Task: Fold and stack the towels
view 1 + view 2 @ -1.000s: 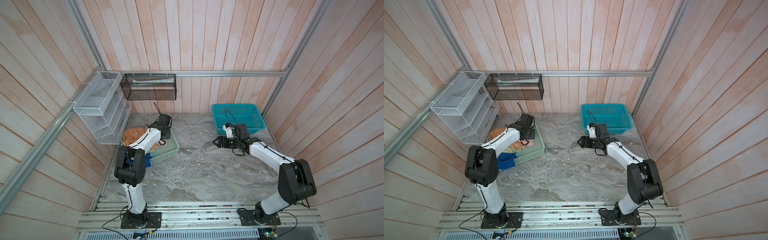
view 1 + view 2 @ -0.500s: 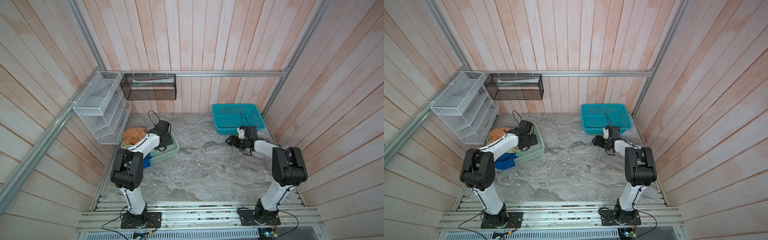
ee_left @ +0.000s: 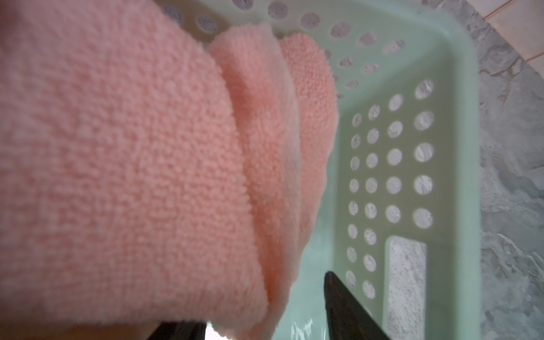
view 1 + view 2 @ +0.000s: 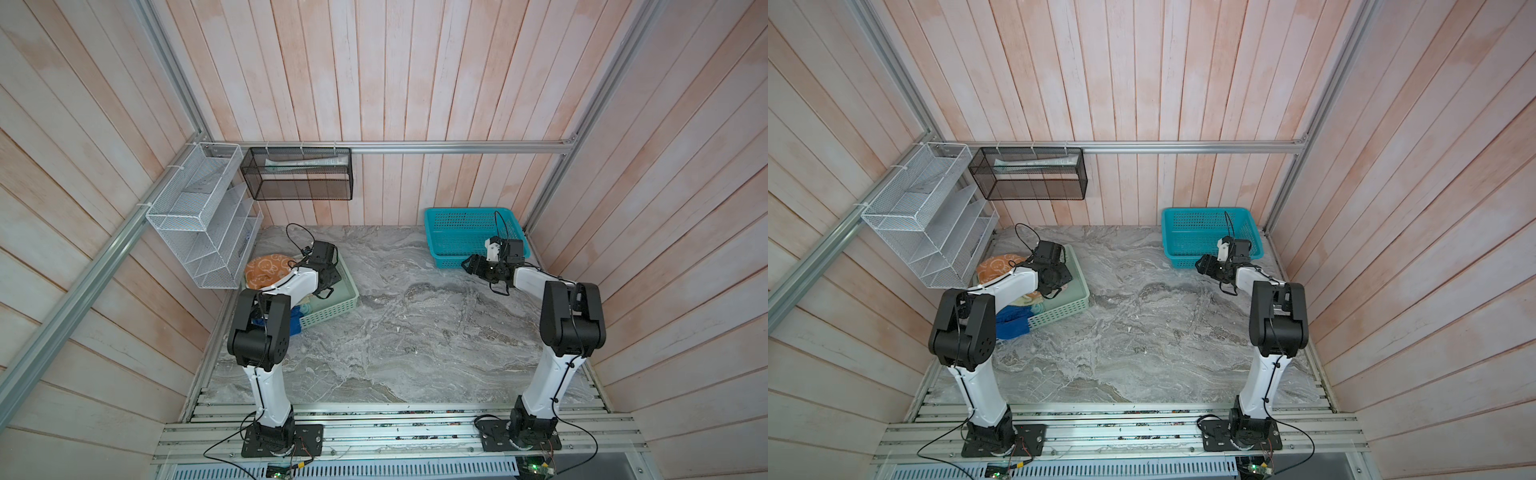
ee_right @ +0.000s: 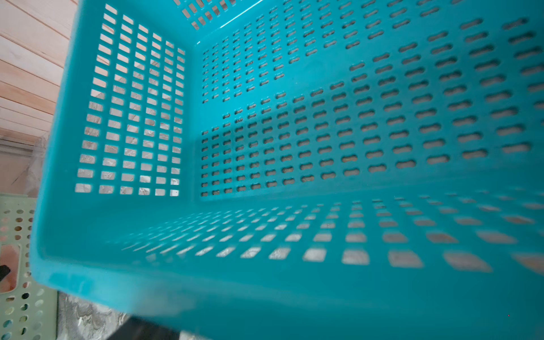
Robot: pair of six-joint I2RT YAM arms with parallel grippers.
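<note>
Salmon-pink towel (image 3: pixel 117 147) sits in the mint basket (image 3: pixel 459 147) — left gripper (image 3: pixel 256 303) straddles it (clamped or not, cannot tell), right gripper (image 4: pixel 469 266) splayed, empty — pick-up step; next probably lifting it.

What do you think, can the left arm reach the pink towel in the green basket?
Probably yes. The left pincer is down inside the mint-green basket, jaws apart, with the pink towel right in front of it. Nothing seems to block the way.
</note>
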